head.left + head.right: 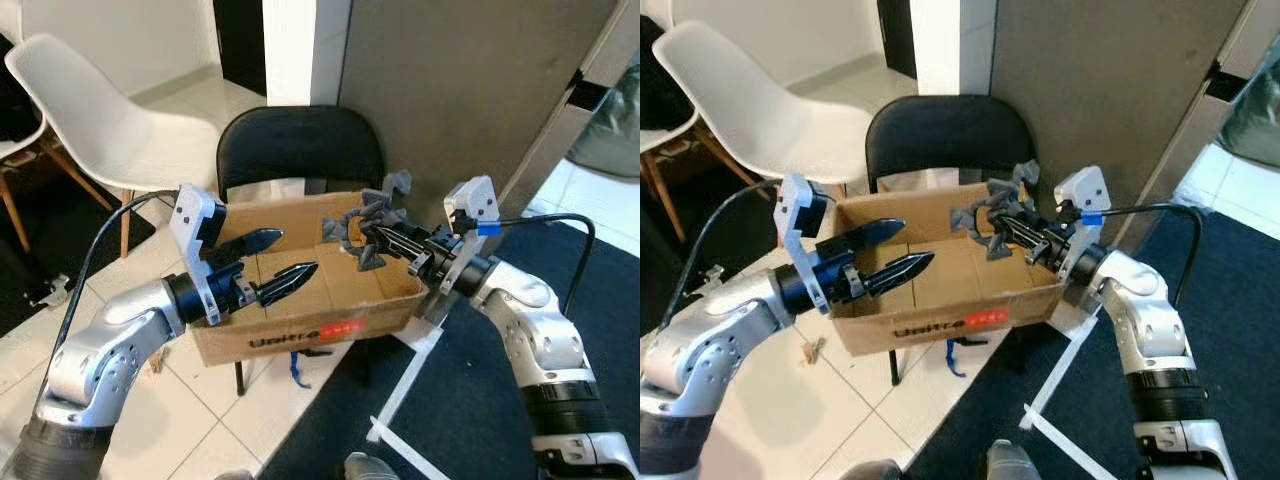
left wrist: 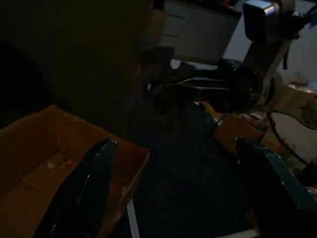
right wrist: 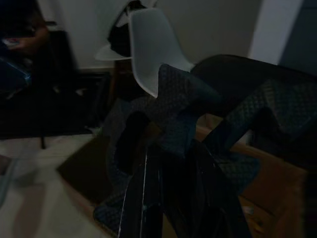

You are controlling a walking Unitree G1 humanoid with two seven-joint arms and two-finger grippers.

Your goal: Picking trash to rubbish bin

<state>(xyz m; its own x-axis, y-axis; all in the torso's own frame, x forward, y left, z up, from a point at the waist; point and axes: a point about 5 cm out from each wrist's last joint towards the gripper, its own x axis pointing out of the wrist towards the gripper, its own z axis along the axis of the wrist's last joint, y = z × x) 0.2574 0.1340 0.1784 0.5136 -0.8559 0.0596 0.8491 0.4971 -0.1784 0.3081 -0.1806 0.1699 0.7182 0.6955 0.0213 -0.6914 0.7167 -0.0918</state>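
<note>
Trash, a crumpled grey plastic scrap (image 1: 368, 222), pinched by our right pincer (image 1: 372, 236) above the brown cardboard box (image 1: 300, 335); releasing off-centre could drop it outside; left pincer (image 1: 285, 262) spread.

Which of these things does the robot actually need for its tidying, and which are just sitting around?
Part of the job:
- crumpled dark grey textured trash, held by the right gripper
- open brown cardboard box serving as bin
- left gripper, jaws open over the box

Just lying about:
- black chair under the box
- white plastic chair
</note>
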